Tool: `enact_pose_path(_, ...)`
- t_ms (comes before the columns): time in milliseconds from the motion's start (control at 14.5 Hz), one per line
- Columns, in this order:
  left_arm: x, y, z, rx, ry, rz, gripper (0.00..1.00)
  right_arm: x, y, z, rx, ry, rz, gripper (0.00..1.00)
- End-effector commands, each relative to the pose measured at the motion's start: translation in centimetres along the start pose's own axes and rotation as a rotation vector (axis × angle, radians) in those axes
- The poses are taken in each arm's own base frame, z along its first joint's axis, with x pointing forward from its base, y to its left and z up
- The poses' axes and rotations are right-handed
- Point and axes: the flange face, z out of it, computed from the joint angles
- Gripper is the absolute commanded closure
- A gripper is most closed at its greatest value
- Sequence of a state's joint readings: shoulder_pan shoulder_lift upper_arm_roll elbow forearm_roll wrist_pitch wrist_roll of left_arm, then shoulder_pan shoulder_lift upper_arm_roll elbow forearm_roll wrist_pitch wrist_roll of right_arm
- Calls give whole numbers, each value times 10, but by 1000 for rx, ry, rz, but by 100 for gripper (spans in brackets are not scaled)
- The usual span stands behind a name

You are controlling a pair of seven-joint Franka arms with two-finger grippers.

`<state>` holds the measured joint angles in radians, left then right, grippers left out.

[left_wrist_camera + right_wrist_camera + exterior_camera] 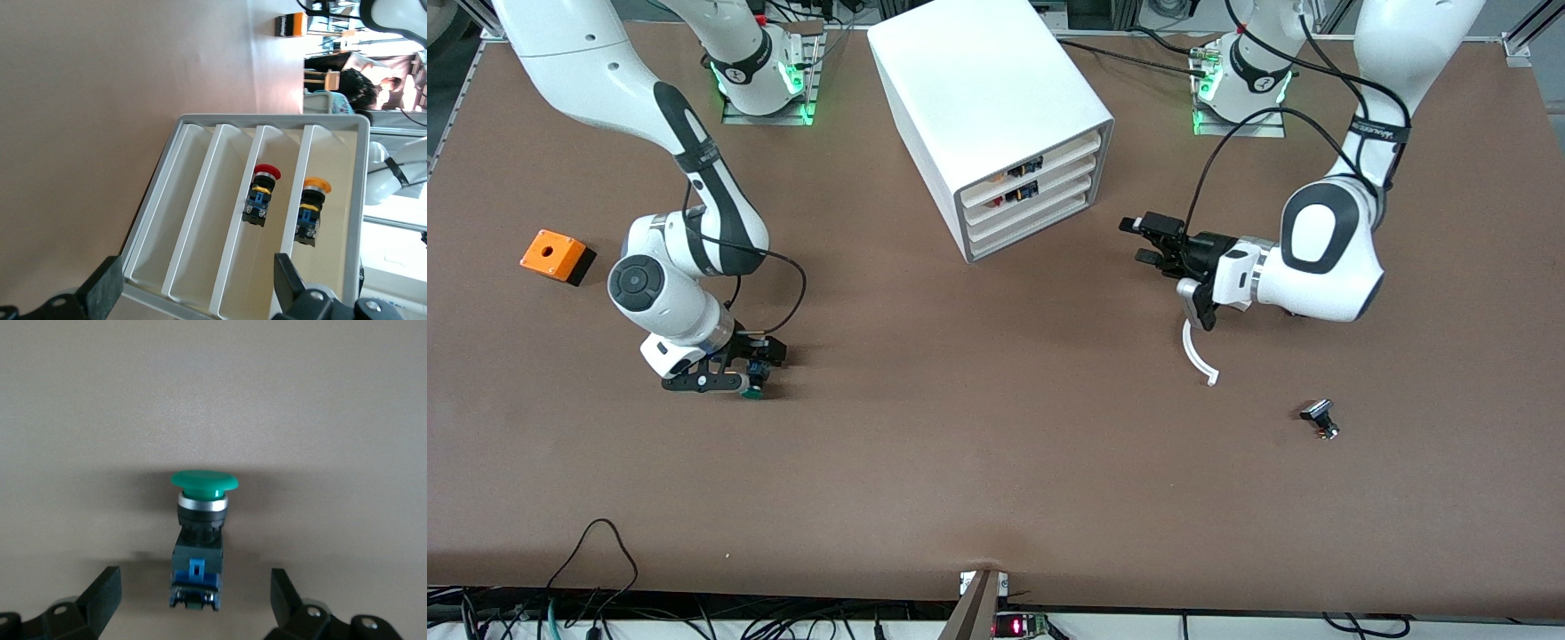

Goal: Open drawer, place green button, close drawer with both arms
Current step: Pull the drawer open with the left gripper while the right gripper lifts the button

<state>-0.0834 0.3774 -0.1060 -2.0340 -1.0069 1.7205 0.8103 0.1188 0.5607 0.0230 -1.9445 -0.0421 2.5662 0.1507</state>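
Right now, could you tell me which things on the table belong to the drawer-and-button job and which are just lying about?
Part of the job:
- green button, on the table between the open fingers of the right gripper
- white drawer cabinet
- left gripper, open, facing the drawers

Lying about:
- orange box
- metal knob
- red button and yellow button, in the drawers
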Motion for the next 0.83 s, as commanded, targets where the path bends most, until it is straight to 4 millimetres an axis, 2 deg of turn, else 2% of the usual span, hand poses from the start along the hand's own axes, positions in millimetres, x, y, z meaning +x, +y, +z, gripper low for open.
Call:
enact_pose_path(0, -4, -26, 29, -64, -14, 40, 12, 1, 2, 3, -2, 18, -14, 14)
enact_pose_path(69, -4, -31, 42, -90, -23, 41, 12, 1, 1, 4, -1, 16, -15, 25)
enact_pose_path(276, -6, -59, 70, -178, 18, 70, 18, 1, 0, 3, -1, 13, -16, 73)
enact_pose_path(346, -7, -66, 83, -208, 23, 83, 19, 2, 1, 2, -2, 15, -15, 84)
enact_pose_path(484, -11, -77, 97, -239, 33, 87, 23, 3, 0, 1, -1, 19, -12, 96)
enact_pose_path(553, -13, -76, 107, -249, 27, 85, 26, 4, 0, -1, 0, 22, -7, 100)
enact_pose_path(760, -22, -72, 129, -283, 25, 56, 37, 9, 1, -5, 2, 27, -4, 100)
